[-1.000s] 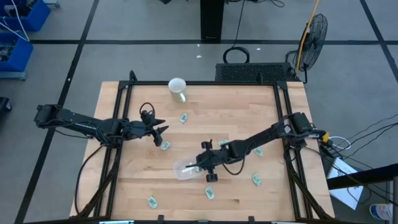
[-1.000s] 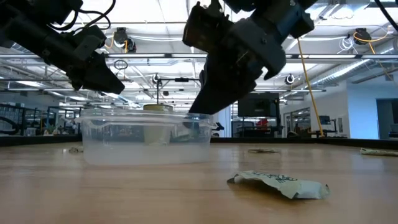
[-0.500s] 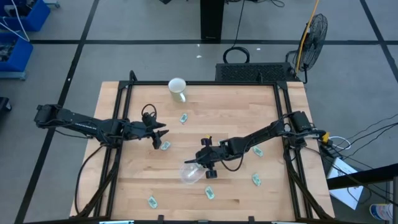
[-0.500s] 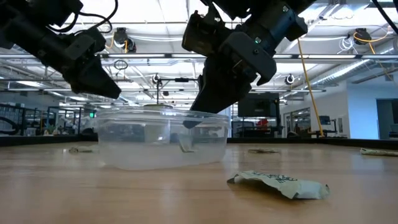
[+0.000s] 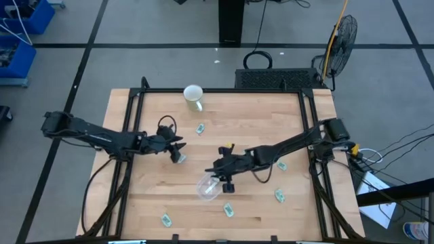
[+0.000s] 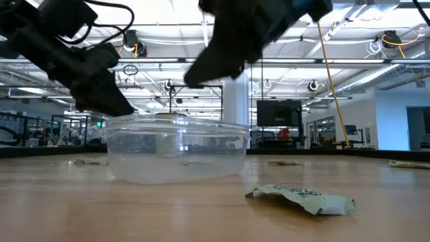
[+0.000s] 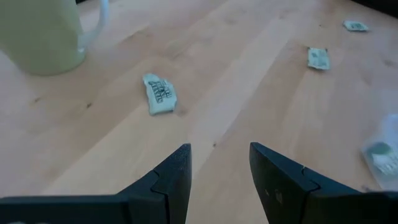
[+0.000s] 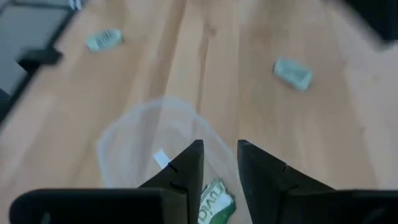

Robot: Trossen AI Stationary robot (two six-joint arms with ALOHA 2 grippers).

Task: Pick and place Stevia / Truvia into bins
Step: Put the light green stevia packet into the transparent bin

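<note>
Seven pale green-and-white paper sachets (image 5: 201,128) lie scattered on the wooden table (image 5: 258,115). One clear, round, shallow plastic bowl (image 5: 207,188) holds one sachet (image 8: 160,158). The right gripper (image 5: 218,175) hovers above its rim, fingers (image 8: 186,171) narrowly parted, empty. The left gripper (image 5: 178,146) hovers with fingers (image 7: 174,174) partly open above another sachet (image 5: 180,158).

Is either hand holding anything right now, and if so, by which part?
Nothing is held. The right hand is open above the clear bowl, a sachet lying below it. The left hand is open and empty over the table.
</note>
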